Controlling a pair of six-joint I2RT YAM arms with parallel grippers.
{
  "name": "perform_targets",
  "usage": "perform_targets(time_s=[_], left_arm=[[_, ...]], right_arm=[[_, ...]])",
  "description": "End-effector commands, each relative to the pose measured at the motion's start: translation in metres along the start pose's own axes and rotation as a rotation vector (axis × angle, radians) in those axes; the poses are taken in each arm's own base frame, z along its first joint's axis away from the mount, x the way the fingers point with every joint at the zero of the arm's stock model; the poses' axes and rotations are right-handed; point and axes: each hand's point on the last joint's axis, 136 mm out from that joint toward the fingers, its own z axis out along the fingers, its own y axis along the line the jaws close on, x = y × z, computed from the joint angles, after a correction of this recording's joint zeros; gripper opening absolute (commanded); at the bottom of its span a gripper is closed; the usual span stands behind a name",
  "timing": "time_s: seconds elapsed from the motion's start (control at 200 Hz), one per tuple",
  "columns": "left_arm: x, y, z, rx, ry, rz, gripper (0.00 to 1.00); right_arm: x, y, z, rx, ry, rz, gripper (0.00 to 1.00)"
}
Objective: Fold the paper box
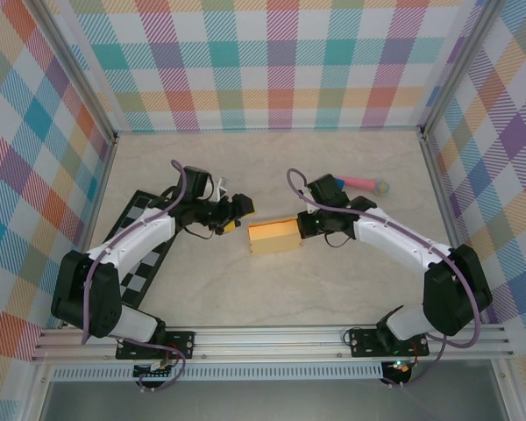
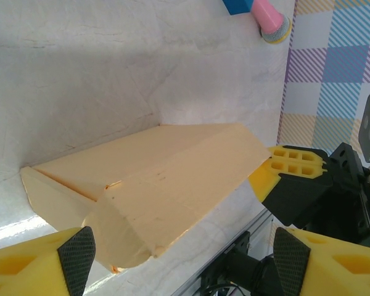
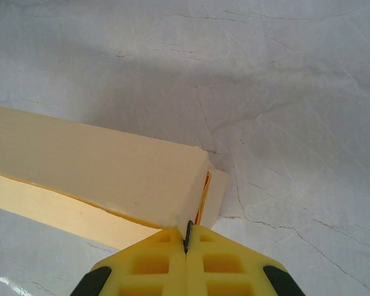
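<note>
Left gripper (image 2: 184,254), jaws apart, faces the box (image 2: 172,179) end-on; right gripper (image 3: 188,235), jaws together, should brace its far end.

The paper box (image 2: 166,185) lay on the pale table (image 2: 111,61), an end flap splayed toward the camera. The left gripper (image 2: 184,256) held its jaws wide apart at that near end. The right gripper (image 2: 280,172) met the far end, and a pink stick (image 2: 265,13) lay beyond.

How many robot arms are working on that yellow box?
2. The left arm reaches toward the box from its left, and the right arm from its right. No others seem hidden.
</note>
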Motion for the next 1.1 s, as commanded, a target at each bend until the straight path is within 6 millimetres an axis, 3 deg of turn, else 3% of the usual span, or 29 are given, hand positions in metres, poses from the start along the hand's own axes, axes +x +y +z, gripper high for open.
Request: perform_targets(time_s=[0.0,0.365,1.095], left_arm=[[0.007,0.0,0.004,0.017,0.025,-0.017,0.79],[0.0,-0.012,0.009,0.059,0.011,-0.008,0.79],[-0.006,-0.042,0.016,0.153,0.028,-0.038,0.79]], right_arm=[[0.003,0.004,-0.003,-0.005,0.04,0.014,0.0],[-0.007,0.01,-0.006,-0.016,0.047,0.02,0.0],[-0.006,0.01,0.001,-0.01,0.091,0.052,0.0]])
